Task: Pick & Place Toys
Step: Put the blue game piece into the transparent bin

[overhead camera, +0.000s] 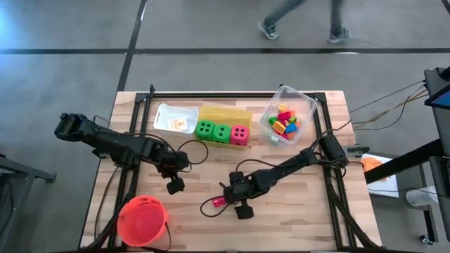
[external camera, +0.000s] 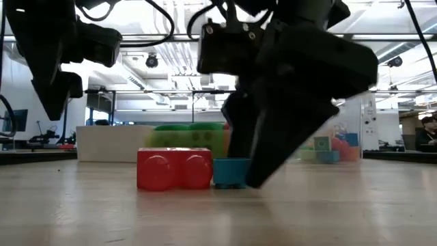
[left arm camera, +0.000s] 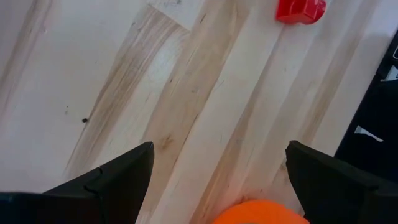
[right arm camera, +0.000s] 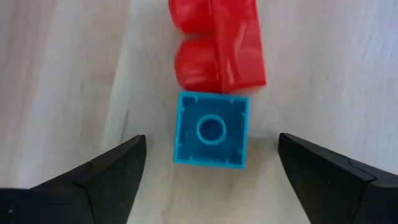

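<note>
A red block [right arm camera: 217,43] and a blue block [right arm camera: 211,129] lie end to end on the wooden table; they also show in the low view, red [external camera: 174,169] and blue [external camera: 230,172]. The blue block's hollow side faces up. My right gripper [right arm camera: 211,146] is open just above the table, one finger on either side of the blue block, apart from it. My left gripper [left arm camera: 219,151] is open and empty over bare wood beside the orange-red bucket [overhead camera: 143,219]. Two green dice [overhead camera: 213,131] and a pink-red die [overhead camera: 240,135] stand in a row at the back.
A white bin [overhead camera: 174,118] with a card, a yellow bin [overhead camera: 225,112] and a clear bin [overhead camera: 288,119] full of bright blocks stand along the far edge. The bucket's rim [left arm camera: 261,211] shows just under my left gripper. A person walks beyond the table.
</note>
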`<state>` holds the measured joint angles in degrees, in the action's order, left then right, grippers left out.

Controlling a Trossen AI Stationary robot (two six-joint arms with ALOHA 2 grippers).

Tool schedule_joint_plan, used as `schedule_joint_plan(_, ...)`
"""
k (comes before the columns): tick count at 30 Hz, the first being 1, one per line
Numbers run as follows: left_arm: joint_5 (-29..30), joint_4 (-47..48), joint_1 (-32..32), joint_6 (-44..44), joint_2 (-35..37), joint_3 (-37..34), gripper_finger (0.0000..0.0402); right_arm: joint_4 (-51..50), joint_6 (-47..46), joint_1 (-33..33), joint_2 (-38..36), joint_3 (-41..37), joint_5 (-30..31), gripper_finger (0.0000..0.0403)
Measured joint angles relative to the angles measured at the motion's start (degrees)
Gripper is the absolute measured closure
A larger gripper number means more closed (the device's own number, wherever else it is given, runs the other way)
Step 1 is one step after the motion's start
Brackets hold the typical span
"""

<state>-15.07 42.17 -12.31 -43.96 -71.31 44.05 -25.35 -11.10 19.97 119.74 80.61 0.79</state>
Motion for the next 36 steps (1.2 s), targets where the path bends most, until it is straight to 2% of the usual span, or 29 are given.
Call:
schedule_joint_plan(3,0.0,-0.09,-0.14,-0.59,0.0,0.0,0.0051,-0.15,-0.76,0.0,0.0,-0.27,0.45,0.0076)
schedule_joint_plan(11,0.0,-0.16,-0.14,-1.37,0.0,0.0,0.0051,0.29,-1.83,-0.42,0.02,-0.45,2.23,0.0216)
schedule_joint_plan(16,-0.02,-0.35,-0.14,-1.71,0.0,0.0,0.0051,0.33,-1.85,-0.64,0.02,-0.47,2.28,0.0266)
schedule_joint_plan(28,-0.18,-0.36,-0.14,-1.77,0.0,0.01,0.0051,-4.19,-1.93,-0.63,-1.63,-0.5,2.36,0.0272)
schedule_joint_plan(36,-0.15,-4.55,-0.14,-2.73,-0.02,0.17,0.0051,-8.02,-0.69,-1.98,-9.46,-0.64,2.78,0.0272)
